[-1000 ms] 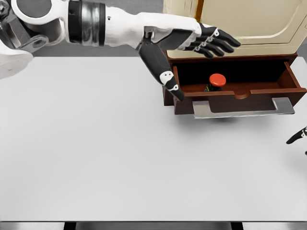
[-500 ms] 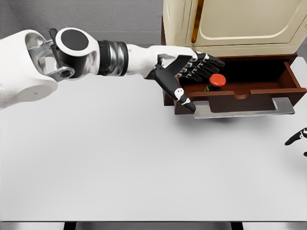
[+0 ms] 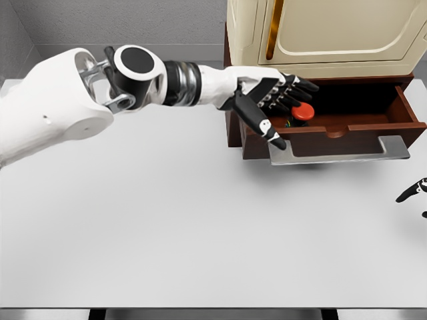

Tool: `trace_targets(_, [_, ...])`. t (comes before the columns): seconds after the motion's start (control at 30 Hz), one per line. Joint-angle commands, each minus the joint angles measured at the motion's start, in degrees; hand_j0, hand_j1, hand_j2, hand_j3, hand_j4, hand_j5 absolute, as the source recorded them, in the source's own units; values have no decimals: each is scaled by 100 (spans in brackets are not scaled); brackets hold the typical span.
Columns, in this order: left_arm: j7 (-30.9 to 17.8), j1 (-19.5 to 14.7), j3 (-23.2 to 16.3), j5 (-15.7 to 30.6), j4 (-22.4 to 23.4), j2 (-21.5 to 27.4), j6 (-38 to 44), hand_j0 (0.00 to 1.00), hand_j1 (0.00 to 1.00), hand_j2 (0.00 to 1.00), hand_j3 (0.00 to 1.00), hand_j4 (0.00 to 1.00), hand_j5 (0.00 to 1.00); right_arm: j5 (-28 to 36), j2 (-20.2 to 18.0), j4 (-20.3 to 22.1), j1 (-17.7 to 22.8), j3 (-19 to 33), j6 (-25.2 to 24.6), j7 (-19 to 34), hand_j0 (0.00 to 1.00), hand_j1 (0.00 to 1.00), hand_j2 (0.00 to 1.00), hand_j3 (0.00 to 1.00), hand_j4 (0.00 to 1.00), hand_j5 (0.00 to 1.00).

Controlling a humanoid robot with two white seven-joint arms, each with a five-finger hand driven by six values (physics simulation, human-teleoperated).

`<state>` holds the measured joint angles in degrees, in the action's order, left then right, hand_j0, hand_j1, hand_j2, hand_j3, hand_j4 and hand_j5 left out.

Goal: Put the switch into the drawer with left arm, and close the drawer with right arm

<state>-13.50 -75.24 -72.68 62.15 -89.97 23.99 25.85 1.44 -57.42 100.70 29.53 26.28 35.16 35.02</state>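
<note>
While the left hand (image 3: 277, 100) hovers with its dark fingers (image 3: 301, 85) spread and empty over the left end of the open drawer (image 3: 400, 110), the switch (image 3: 301, 113) sits inside the drawer, its red cap just beside the fingertips and partly screened by them; whether they touch it cannot be told. The thumb (image 3: 265, 127) points down and outward across the drawer's front left corner, reaching toward the grey handle (image 3: 347, 158).

Risk, as a judgement: with the hand still approaching the switch and the drawer open, the main hazard lies in this hand's position. A push on the drawer front while fingers or thumb remain over the cavity could pinch them against the cabinet (image 3: 333, 33) or jam the drawer part-way. A careless withdrawal could also catch the switch and tip or drag it toward the rim.

Pose: the left arm (image 3: 133, 77) enters from the left, extended nearly straight across the table (image 3: 167, 220), forearm level, palm turned toward the drawer interior. Of the right hand (image 3: 413, 193) only dark fingertips show at the right edge, well apart from the handle; its state cannot be told.
</note>
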Motion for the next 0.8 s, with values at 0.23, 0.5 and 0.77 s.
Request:
trace_targets(0.23, [-47, 26, 8, -142, 454, -395, -10, 100, 100, 100, 100, 100, 100, 41, -6, -6, 0, 0, -16, -2, 64, 64, 64, 64, 64, 64])
trace_targets(0.5, [-47, -53, 87, -142, 929, -1010, -10, 100, 100, 100, 100, 100, 100, 41, -6, -6, 0, 0, -16, -2, 65, 65, 65, 65, 65, 65])
trace_targets(0.77, [-74, -53, 201, -168, 703, -1003, -239, 100, 100, 100, 100, 100, 100, 41, -6, 3, 0, 0, -16, -2, 65, 65, 65, 65, 65, 65])
